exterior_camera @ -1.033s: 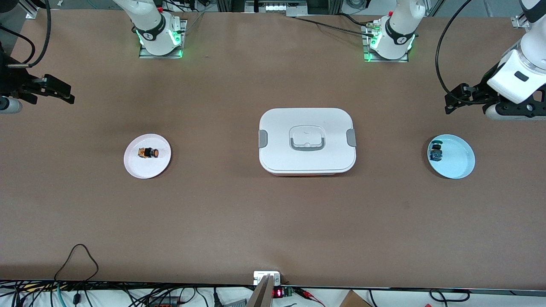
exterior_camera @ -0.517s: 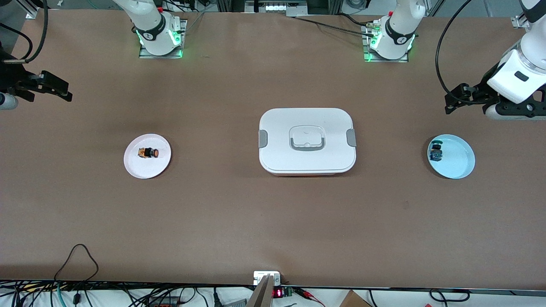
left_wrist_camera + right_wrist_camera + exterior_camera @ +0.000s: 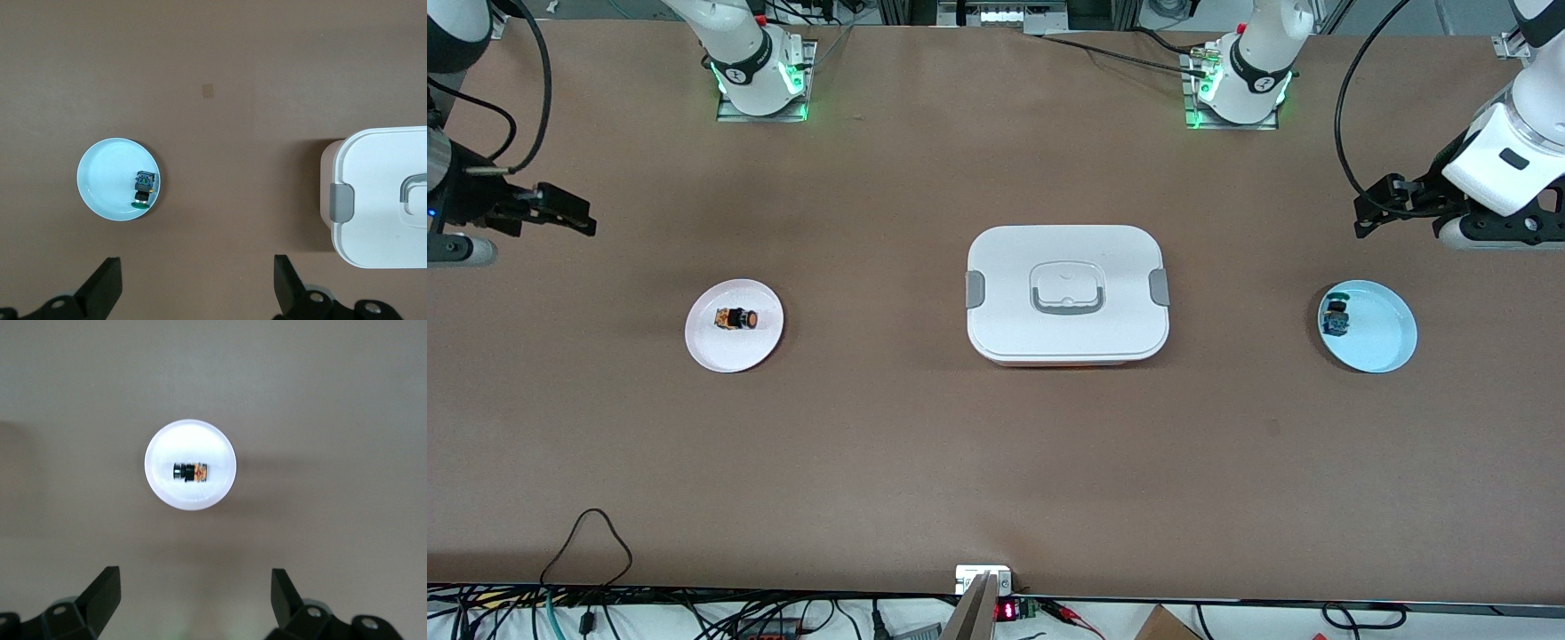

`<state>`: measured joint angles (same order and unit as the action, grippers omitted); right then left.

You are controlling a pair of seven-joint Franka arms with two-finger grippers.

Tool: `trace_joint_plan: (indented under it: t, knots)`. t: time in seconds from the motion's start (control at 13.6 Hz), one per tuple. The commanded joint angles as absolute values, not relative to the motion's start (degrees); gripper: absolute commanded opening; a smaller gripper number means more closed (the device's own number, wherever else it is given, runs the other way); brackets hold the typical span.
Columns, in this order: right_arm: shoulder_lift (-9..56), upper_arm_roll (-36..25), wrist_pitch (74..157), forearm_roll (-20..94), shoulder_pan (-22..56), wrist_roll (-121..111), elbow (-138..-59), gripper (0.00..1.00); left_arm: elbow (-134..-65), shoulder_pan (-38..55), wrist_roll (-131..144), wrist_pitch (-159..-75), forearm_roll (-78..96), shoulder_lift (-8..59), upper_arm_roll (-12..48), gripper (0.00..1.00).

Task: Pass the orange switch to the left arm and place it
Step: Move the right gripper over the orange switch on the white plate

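Note:
The orange switch (image 3: 735, 318) lies on its side on a small white plate (image 3: 711, 347) toward the right arm's end of the table; it also shows in the right wrist view (image 3: 190, 472). My right gripper (image 3: 560, 212) is open and empty, up in the air over bare table at that end, apart from the plate; in its wrist view (image 3: 195, 590) the fingers stand wide. The white box (image 3: 1067, 293) sits mid-table. My left gripper (image 3: 1374, 213) is open and empty, over bare table beside the blue plate; its wrist view (image 3: 198, 280) shows the same.
A light blue plate (image 3: 1383, 342) toward the left arm's end holds a small blue-and-black switch (image 3: 1336, 316), also seen in the left wrist view (image 3: 143, 190). The box's corner and grey clip (image 3: 340, 202) show there too. Cables run along the table's near edge.
My right gripper has shifted, first back toward the table's end, then down and toward the white plate. The left arm, switch, plates and box have not moved.

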<state>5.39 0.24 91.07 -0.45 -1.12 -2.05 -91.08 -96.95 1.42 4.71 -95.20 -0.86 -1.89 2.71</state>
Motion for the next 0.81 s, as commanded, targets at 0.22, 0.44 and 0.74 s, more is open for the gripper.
trace_joint_plan:
  t: [0.22, 0.44, 0.74]
  knots:
    - [11.3, 0.7, 97.1, -0.8, -1.1, -1.2, -90.6, 1.00, -95.1, 1.7, 3.5, -94.0, -1.0, -1.1, 2.5, 1.00]
    - [10.7, 1.0, 103.7, -0.2, -1.0, -1.1, -96.7, 1.00, -95.1, 1.6, 3.5, -94.0, -1.0, -1.1, 2.5, 1.00]
    - [10.7, 1.1, 114.7, 2.3, -0.8, -0.9, -107.0, 1.00, -95.1, 1.6, 3.5, -94.0, -1.0, -1.1, 2.5, 1.00]
